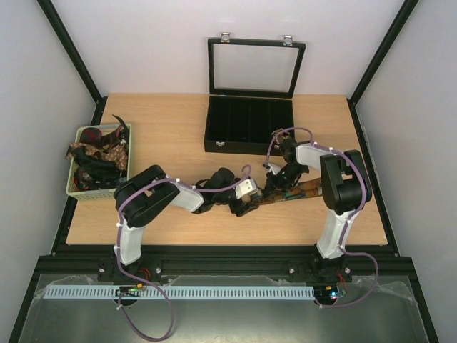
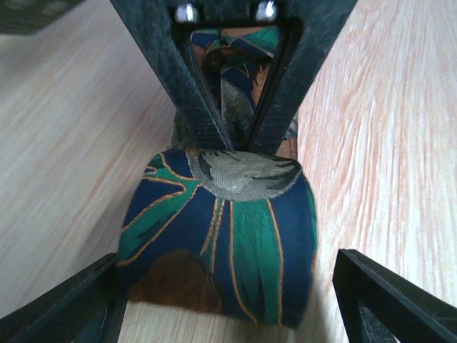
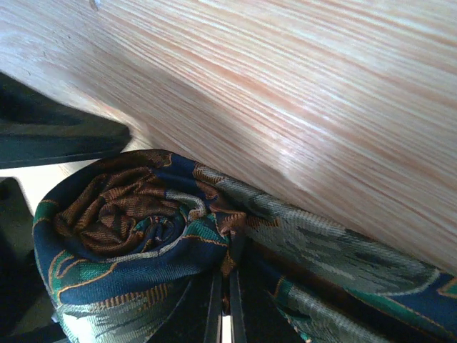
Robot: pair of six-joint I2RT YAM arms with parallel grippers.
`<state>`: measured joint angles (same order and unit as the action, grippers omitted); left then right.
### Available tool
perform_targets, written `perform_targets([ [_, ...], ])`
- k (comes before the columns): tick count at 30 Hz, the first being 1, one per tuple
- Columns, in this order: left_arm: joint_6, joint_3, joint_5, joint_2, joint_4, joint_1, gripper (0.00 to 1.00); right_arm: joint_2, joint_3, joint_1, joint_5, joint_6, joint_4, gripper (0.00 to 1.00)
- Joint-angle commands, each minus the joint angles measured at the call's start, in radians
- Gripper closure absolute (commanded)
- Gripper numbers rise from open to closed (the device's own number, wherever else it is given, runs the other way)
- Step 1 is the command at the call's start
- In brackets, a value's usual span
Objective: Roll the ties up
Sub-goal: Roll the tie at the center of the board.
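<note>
Pinching glossy woven rolled tie: right end effector; left end effector spread.

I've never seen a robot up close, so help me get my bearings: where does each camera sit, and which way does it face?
Top external: above and behind the arms, looking down on the table; left arm and right arm show.
Left wrist: low over the wood, facing the rolled tie; its open left gripper flanks it.
Right wrist: low, facing the rolled tie's spiral end; its right gripper pinches it.
Shared: both wrist views show the rolled tie.
</note>
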<state>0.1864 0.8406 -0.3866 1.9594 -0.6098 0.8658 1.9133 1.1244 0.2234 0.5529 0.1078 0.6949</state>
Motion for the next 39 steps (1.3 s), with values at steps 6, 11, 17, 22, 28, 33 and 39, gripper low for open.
perform_targets([
  [6, -0.007, 0.066, 0.012, 0.103, -0.059, 0.011, 0.31, 0.096, -0.061, 0.038, -0.123, -0.044, -0.082, 0.99],
  [11, 0.052, 0.058, 0.042, 0.088, 0.003, 0.011, 0.52, 0.120, -0.042, 0.059, -0.085, -0.064, -0.116, 0.99],
  [17, 0.106, 0.037, 0.151, 0.051, 0.158, 0.009, 0.70, 0.125, 0.015, 0.056, -0.032, -0.040, -0.081, 0.87],
  [22, 0.145, -0.020, 0.179, 0.015, 0.241, 0.010, 0.72, 0.058, 0.086, -0.011, 0.024, 0.037, 0.057, 0.72],
  [28, 0.161, -0.015, 0.173, 0.021, 0.278, 0.013, 0.71, -0.024, 0.109, -0.028, 0.185, 0.095, 0.179, 0.47],
  [33, 0.183, -0.011, 0.153, 0.041, 0.283, 0.013, 0.70, -0.031, 0.082, 0.003, 0.275, 0.037, 0.135, 0.44],
  [39, 0.189, -0.011, 0.135, 0.044, 0.289, 0.012, 0.70, -0.006, 0.053, 0.042, 0.254, 0.021, 0.095, 0.50],
])
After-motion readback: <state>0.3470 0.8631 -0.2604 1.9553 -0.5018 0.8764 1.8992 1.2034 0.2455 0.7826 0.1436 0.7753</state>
